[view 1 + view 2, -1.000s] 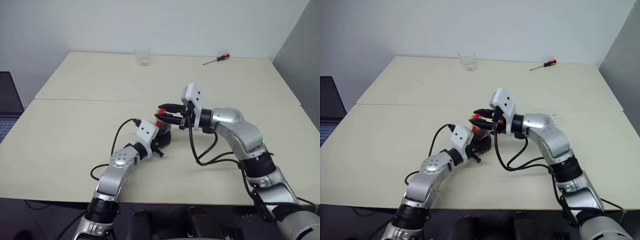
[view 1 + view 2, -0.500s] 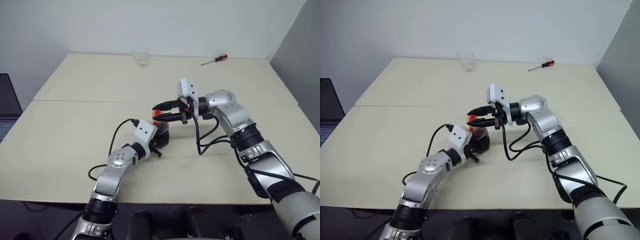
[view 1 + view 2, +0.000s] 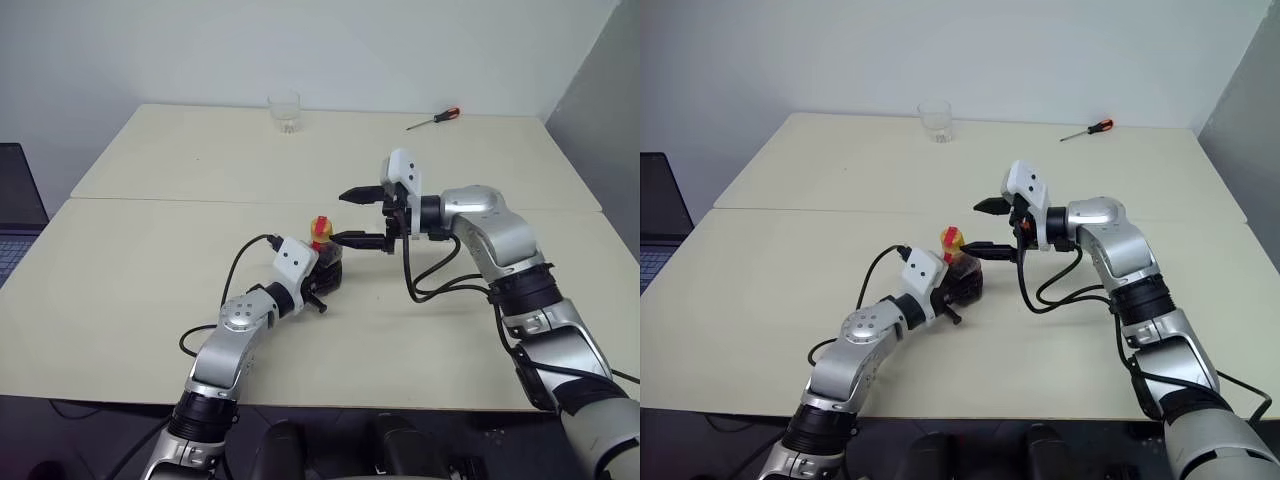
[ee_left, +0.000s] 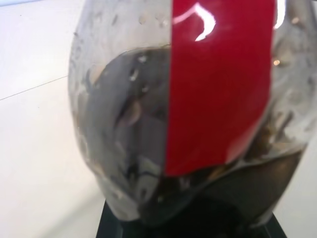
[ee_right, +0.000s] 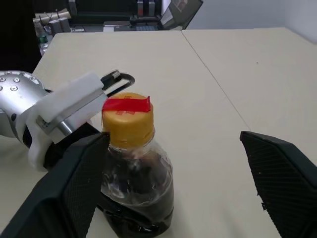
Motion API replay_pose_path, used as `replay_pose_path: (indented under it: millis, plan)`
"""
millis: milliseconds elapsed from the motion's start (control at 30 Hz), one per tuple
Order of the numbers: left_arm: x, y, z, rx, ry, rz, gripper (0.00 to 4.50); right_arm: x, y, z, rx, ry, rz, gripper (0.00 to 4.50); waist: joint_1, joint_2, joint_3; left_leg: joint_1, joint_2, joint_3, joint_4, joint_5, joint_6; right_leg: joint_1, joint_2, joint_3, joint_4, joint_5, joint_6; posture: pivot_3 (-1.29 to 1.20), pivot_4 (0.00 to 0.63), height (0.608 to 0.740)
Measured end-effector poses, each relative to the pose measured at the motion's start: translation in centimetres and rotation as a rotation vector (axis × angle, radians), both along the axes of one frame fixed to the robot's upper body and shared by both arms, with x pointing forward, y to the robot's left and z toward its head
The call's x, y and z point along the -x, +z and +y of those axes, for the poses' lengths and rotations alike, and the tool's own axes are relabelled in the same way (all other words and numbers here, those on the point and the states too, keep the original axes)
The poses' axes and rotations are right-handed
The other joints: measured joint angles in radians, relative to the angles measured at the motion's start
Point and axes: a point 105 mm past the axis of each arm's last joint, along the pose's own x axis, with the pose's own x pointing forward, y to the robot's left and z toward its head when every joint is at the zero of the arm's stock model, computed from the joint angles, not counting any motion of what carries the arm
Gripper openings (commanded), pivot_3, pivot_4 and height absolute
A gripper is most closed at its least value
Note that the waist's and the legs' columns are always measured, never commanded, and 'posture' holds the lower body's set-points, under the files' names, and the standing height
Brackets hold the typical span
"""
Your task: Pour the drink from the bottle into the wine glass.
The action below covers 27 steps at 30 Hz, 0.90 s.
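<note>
Near the table's middle the left gripper (image 3: 322, 283) pinches the bottle (image 3: 322, 262) upright, cap on, drink (image 4: 133, 148) inside; the right gripper (image 3: 366, 217) hangs spread beside the neck, so uncapping and pouring remain

No readable text, brand, number or sign appears anywhere. The red label strip (image 4: 218, 84) on the bottle (image 5: 134, 173) is plain and unprinted.
</note>
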Motion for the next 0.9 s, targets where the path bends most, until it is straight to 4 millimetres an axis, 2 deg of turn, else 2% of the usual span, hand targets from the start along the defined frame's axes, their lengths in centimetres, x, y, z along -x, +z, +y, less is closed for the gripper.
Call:
replay_pose_path:
  millis: [133,200,367,533,900]
  plan:
    - [-0.1,0.0,0.0,0.002,-0.004,-0.004,0.77,0.8,2.4,-0.2,-0.097,-0.078,-0.027,4.50,0.001,0.000,0.000,0.000,0.000,0.000,0.000,0.000,0.000,0.000,0.000,0.000,0.000,-0.002,0.003,0.00,0.150,0.740]
    - [-0.1,0.0,0.0,0.002,-0.004,-0.005,0.77,0.8,2.6,-0.4,-0.114,-0.139,-0.025,4.50,0.000,0.000,0.000,0.000,0.000,0.000,0.000,0.000,0.000,0.000,0.000,0.001,0.000,-0.002,0.003,0.00,0.150,0.740]
    - [-0.1,0.0,-0.1,0.004,-0.006,-0.008,0.77,1.4,1.6,0.5,-0.106,-0.307,0.044,4.50,0.000,0.000,0.000,0.000,0.000,-0.001,0.000,0.000,0.000,0.000,-0.001,0.001,0.000,-0.002,0.003,0.00,0.150,0.740]
    - [-0.1,0.0,-0.2,0.011,-0.003,-0.009,0.77,2.3,0.8,1.0,-0.114,-0.394,0.093,4.50,0.000,0.000,0.000,-0.001,0.000,-0.001,0.000,0.000,0.000,0.000,-0.002,0.001,0.000,-0.002,0.003,0.00,0.150,0.740]
    - [-0.4,0.0,-0.9,0.018,-0.015,-0.005,0.77,3.0,0.4,3.6,-0.130,-0.415,0.134,4.50,-0.002,0.000,0.000,-0.001,-0.001,0.000,0.000,0.000,0.000,-0.001,-0.001,0.000,-0.001,-0.002,0.003,0.00,0.150,0.740]
